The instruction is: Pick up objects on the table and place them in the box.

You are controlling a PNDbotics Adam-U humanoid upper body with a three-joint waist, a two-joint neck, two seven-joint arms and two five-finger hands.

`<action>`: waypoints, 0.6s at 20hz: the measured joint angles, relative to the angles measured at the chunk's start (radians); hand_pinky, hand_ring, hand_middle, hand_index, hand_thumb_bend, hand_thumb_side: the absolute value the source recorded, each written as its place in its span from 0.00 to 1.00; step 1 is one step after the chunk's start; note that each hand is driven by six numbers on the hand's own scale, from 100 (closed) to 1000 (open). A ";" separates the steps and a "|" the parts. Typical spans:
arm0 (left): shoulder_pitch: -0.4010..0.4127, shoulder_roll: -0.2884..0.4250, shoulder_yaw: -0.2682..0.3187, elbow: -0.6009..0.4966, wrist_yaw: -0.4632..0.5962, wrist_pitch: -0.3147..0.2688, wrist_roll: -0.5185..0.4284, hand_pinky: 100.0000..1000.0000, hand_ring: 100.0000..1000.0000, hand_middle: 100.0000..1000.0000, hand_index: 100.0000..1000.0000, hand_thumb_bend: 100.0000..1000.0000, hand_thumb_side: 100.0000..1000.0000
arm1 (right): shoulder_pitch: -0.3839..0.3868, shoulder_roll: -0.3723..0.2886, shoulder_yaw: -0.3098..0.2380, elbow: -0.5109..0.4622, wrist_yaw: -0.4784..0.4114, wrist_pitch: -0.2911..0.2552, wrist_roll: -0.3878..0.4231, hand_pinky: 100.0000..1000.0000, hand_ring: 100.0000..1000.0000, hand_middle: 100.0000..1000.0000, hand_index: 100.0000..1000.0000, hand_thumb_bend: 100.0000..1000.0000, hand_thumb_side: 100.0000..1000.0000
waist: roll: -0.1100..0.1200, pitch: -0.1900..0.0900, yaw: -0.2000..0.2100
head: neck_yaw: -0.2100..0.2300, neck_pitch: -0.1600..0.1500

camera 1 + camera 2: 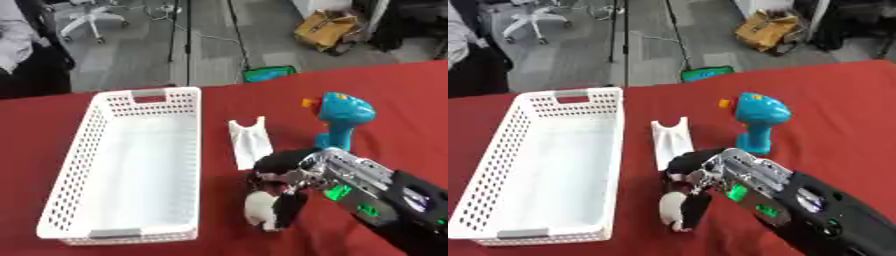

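A white perforated box [83,150] stands on the red table at the left, with nothing inside. My right hand [284,175] reaches in from the lower right, fingers curled down round a small white object [258,210] near the table's front. A flat white piece [249,142] with a notched top lies just right of the box. A blue toy drill [341,117] with an orange tip stands upright to the right of that piece. My left hand shows in neither view.
The red table [402,90] ends at its far edge, with a green item [267,73] on the floor just past it. Office chairs, stands and a cardboard box sit farther back.
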 measured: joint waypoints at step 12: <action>0.000 0.000 0.000 0.000 0.000 -0.002 0.002 0.60 0.62 0.63 0.68 0.00 0.86 | 0.001 0.000 -0.006 0.000 -0.002 0.009 -0.003 0.38 0.43 0.57 0.76 0.42 0.27 | 0.005 0.001 0.001 | 0.000 -0.006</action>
